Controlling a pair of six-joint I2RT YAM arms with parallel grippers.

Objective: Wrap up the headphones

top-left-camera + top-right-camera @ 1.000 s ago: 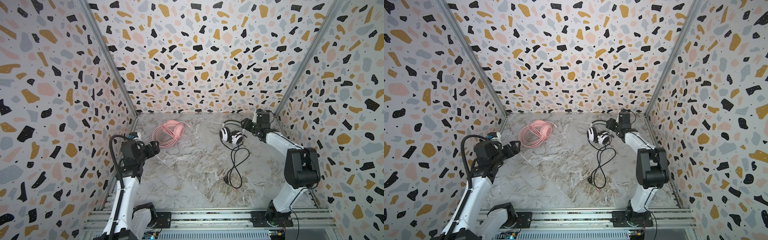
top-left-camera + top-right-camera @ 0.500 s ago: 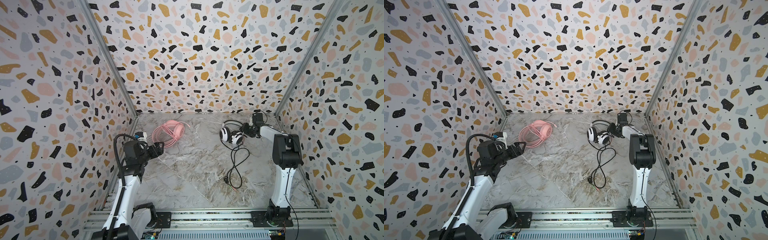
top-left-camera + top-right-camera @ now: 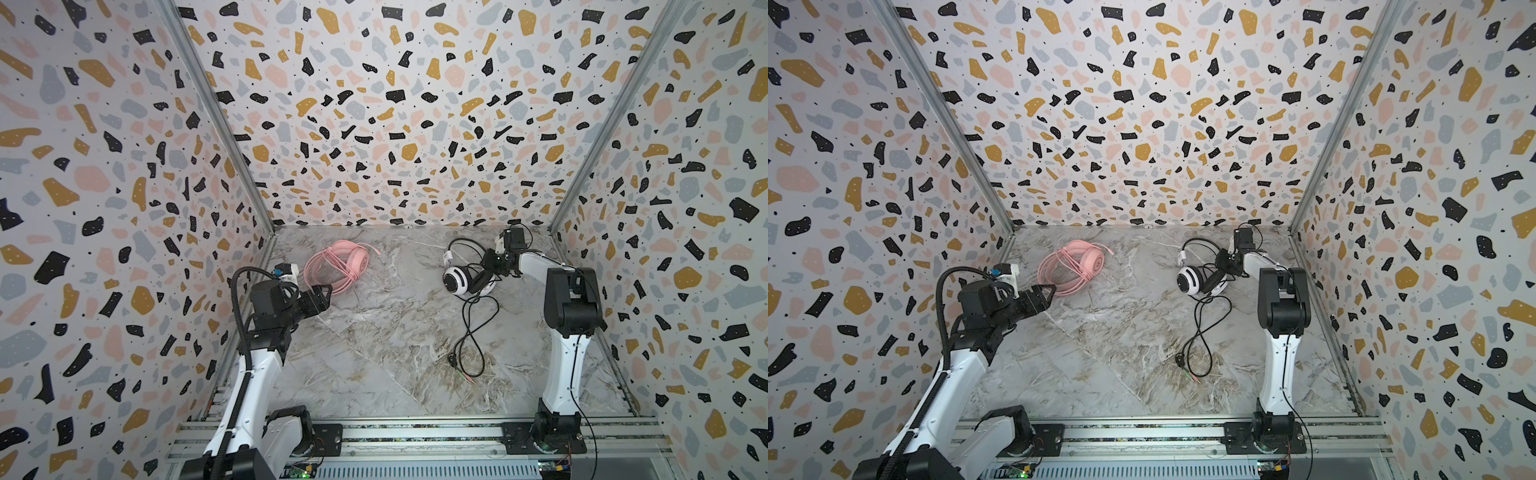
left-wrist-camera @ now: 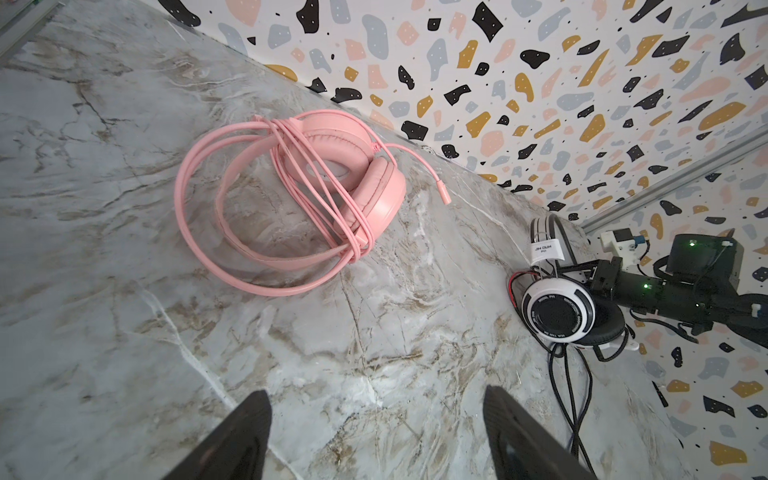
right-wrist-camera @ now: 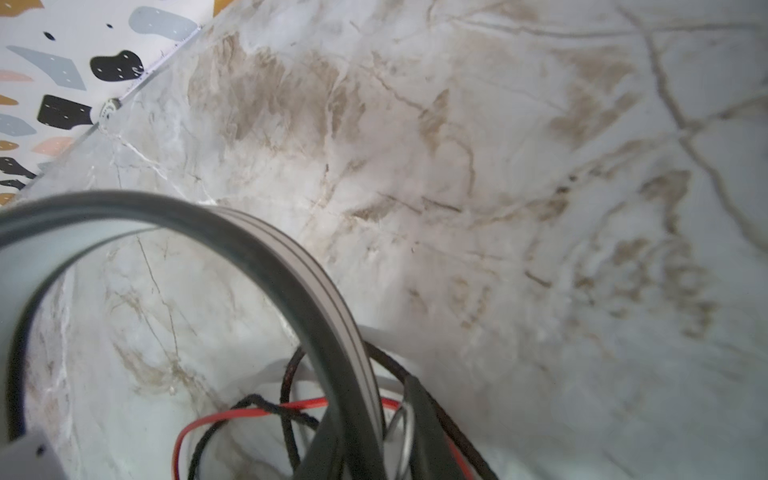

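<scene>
Swung right gripper in onto the band of the striped headset near the back right corner, jaws clamped on it. Leaves its black cable strewn loose on the table, so wrap not begun. Nudged left gripper toward the already-wound pink headset at back left, jaws wide, empty.

Wrapped headset rear left on table, unwrapped headset rear right, cable trailing forward.
</scene>
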